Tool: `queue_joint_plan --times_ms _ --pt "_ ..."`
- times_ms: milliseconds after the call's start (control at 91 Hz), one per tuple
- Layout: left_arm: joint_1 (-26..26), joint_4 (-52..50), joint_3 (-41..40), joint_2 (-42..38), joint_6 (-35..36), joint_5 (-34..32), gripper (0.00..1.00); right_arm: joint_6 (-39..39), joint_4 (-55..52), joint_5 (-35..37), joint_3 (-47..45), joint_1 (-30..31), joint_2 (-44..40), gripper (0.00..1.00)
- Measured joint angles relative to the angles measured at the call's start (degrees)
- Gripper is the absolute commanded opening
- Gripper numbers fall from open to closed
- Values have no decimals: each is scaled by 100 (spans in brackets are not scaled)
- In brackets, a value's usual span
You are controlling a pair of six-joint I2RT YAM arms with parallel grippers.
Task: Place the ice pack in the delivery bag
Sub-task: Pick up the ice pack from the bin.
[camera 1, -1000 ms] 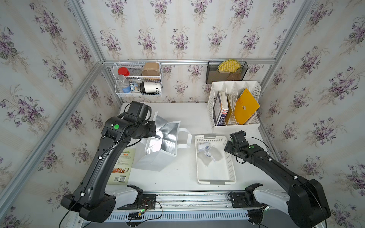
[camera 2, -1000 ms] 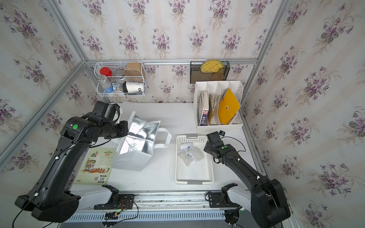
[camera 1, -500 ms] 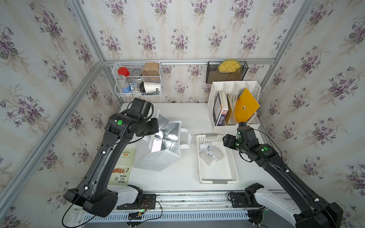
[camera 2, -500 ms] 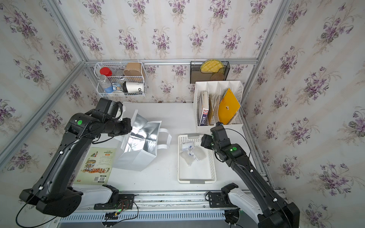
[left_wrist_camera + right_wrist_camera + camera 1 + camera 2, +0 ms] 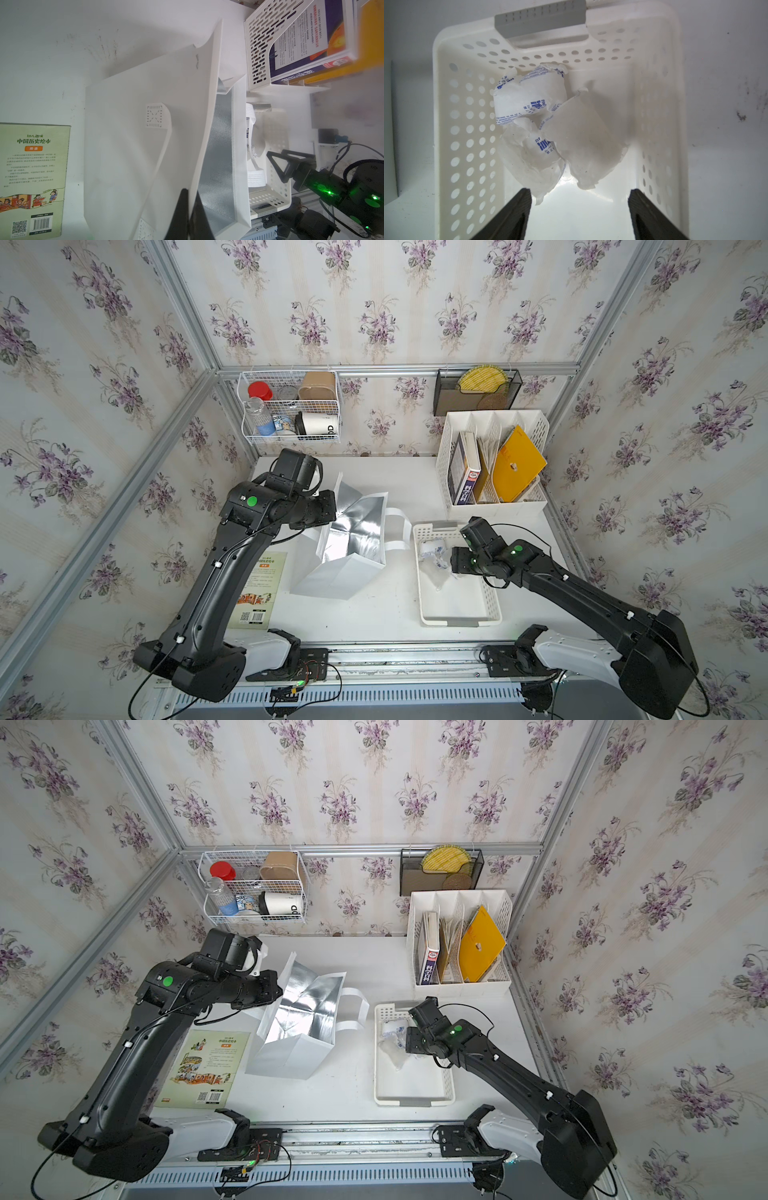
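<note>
print that can be read
the picture book (image 5: 34, 166) cover reads 幼儿趣味 and 中国历史绘本, above a qr code and barcode; the white cup (image 5: 320, 423) shows "od"; the ice pack (image 5: 529, 93) carries blue print too crumpled to read.

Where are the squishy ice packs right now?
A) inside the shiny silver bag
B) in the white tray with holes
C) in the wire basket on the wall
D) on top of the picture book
B: the ice packs lie in the white tray with holes, just in front of the open right pincer. The left pincer only pinches the delivery bag wall.
</note>
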Motion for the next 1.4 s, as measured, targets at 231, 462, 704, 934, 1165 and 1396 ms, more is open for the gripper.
queue_joint_plan --times_ms 231,462,704,934,1165,1396 --pt "0 286 -345 -168 -212 142 0 68 319 96 -109 2 525 79" --pt "0 656 -610 -409 -306 382 0 98 592 267 -103 2 962 78" --pt "0 831 -634 -299 -350 223 0 111 822 339 -197 2 1241 77" --pt "0 833 -623 -105 -348 221 0 129 1217 389 -278 -50 1541 84" --pt "0 807 -579 -166 -348 343 0 101 1515 297 -146 -105 1985 87" --pt "0 800 -575 -142 -348 341 0 96 1657 258 -81 -125 2243 82"
